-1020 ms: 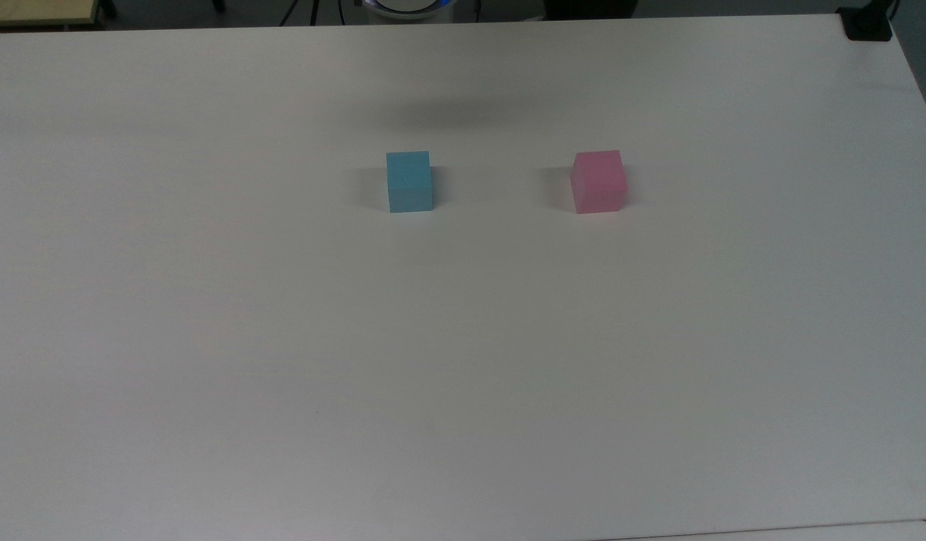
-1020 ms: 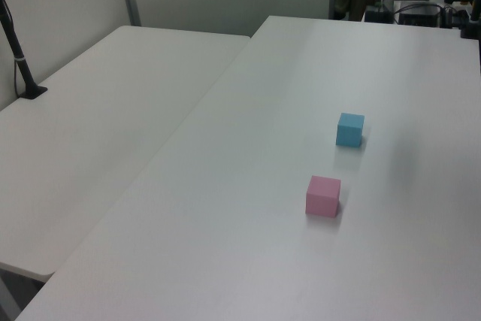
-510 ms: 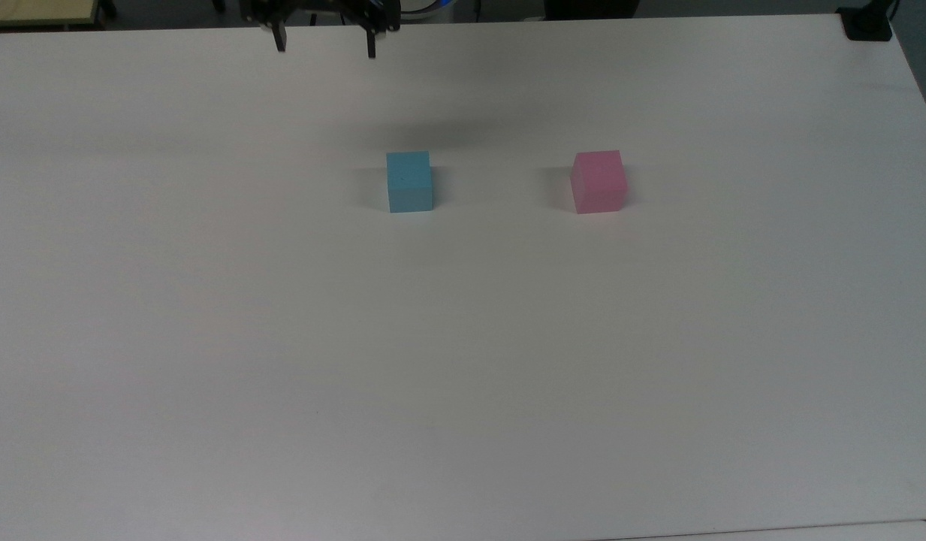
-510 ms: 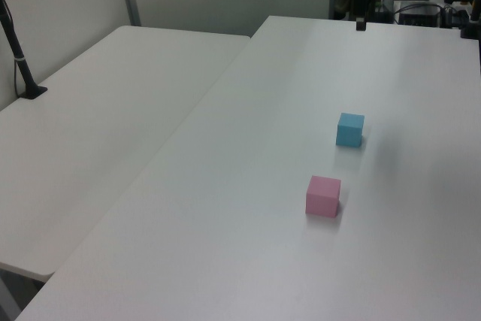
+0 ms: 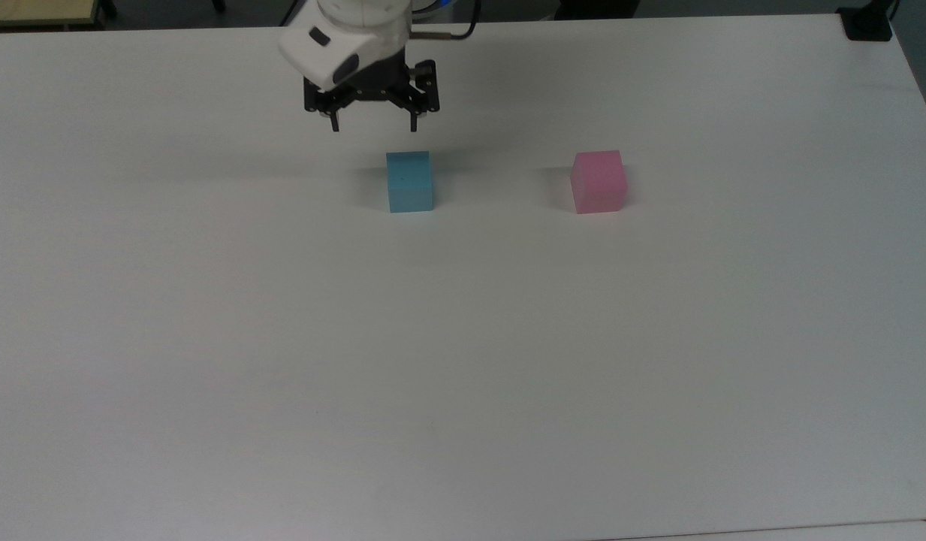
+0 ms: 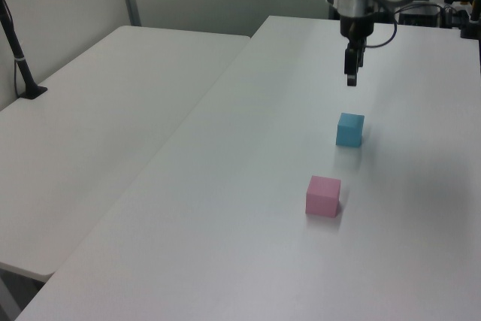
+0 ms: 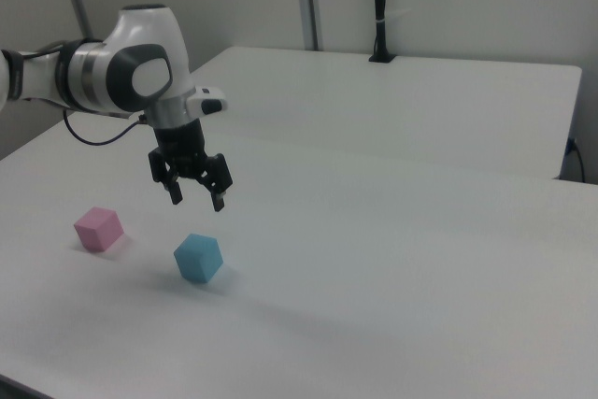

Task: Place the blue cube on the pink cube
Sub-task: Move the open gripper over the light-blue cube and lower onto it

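gripper spread wide, holding nothing | blue cube sits on the table just below it, not touching | pink cube well apart

Top view high over the table, left and right views oblique from opposite sides (same tabletop shared).

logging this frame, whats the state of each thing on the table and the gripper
blue cube: resting flat on the table, untouched, nothing on it
pink cube: resting on the table, apart from the blue cube, top bare
gripper: jaws open, empty, in the air above the table near the blue cube
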Robot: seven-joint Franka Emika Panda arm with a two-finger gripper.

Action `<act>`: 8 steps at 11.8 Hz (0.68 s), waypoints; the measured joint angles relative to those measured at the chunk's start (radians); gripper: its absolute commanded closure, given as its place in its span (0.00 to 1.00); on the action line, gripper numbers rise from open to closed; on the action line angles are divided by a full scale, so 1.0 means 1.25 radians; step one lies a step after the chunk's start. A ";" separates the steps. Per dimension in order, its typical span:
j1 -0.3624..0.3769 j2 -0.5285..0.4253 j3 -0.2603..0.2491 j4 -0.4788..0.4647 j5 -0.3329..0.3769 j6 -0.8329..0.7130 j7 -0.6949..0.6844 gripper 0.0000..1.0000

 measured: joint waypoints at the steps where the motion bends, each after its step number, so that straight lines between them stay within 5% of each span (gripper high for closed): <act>1: 0.004 0.014 0.000 -0.006 0.000 0.003 0.006 0.00; 8: 0.041 0.139 0.012 -0.014 0.000 0.091 0.036 0.00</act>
